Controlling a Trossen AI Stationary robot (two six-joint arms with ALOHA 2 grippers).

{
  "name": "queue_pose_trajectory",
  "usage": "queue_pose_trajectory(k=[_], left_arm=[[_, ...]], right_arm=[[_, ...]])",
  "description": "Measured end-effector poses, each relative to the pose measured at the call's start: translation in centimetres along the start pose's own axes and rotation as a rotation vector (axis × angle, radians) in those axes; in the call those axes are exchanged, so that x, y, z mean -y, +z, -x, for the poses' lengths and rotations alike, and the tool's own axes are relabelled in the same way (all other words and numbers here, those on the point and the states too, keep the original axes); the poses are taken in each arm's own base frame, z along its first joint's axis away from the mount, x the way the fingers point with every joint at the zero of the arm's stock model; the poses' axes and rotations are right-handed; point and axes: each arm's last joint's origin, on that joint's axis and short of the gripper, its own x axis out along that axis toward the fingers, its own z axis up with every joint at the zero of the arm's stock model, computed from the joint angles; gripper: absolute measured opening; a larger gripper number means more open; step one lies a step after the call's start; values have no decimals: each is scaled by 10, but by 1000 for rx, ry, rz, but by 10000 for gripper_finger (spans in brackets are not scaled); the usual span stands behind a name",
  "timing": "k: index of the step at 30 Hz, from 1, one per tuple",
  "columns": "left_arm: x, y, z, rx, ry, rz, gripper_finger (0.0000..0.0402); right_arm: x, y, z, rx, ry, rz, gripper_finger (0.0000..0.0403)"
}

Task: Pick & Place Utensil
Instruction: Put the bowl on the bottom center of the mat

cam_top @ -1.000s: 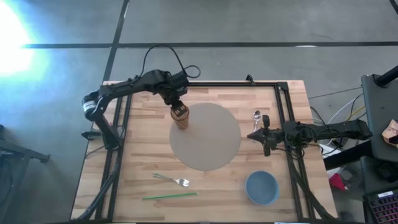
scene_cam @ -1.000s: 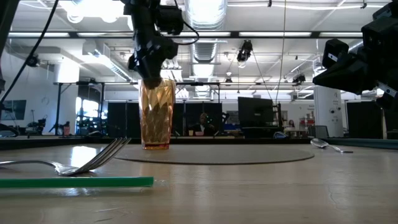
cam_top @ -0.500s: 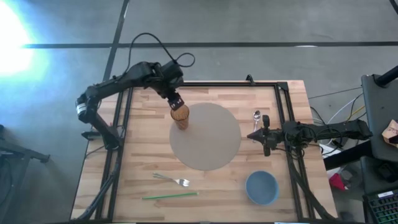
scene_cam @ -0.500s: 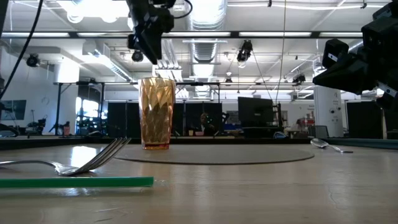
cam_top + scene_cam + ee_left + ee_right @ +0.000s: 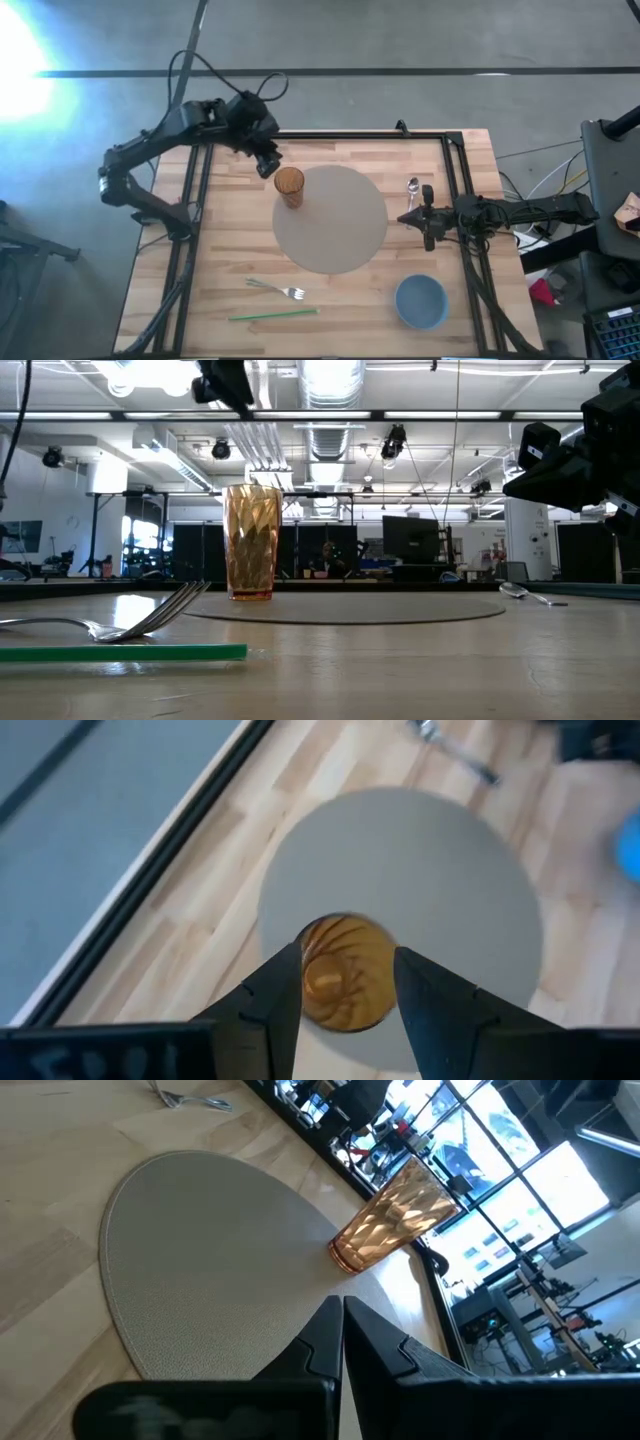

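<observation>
On the left, we see our left end effector (image 5: 266, 161) up in the air by the far left edge of the bench (image 5: 220, 250). Its fingers are apart and hold nothing. The cup (image 5: 289, 186) stands just below it on the round mat (image 5: 340, 225).

Near the front lie the fork (image 5: 277, 290) and the green straw (image 5: 273, 314), both pointing left to right.

On the right lies the spoon (image 5: 412, 186), pointing away from us. Our right end effector (image 5: 405, 217) hangs just beside it, fingers pressed together and empty. We think the right arm is closer to the spoon. The blue bowl (image 5: 420, 302) sits at the front right.
</observation>
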Motion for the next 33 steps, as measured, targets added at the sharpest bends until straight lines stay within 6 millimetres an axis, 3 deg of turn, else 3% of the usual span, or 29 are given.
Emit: queue_pose_trajectory(k=[9,14,22,33], left_arm=[[42,-12,7,174,-157,-157,151],[68,-28,-6,238,-252,-241,151],[98,-59,-27,369,-393,-307,151],[124,-99,-49,526,-541,-364,151]], right_arm=[[0,0,0,0,0,2,8],[0,0,0,-1,-1,4,8],[0,0,0,-1,-1,166,8],[1,1,0,9,-9,68,8]])
